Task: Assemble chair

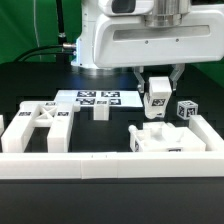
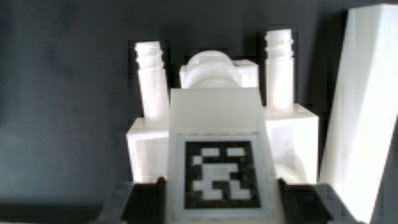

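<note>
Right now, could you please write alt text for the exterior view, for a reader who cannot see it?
A robot gripper is closed on a small white tagged chair piece over a black table. Other white chair parts lie around it, inside a low white border rail, and the marker board lies farther back.

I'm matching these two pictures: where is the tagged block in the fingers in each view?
Exterior view: the block hangs between the fingers, on the exterior view's right of the marker board.
Wrist view: the block fills the centre, nearest the camera, before two posts.
Shared landmark: the block's tag.
</note>
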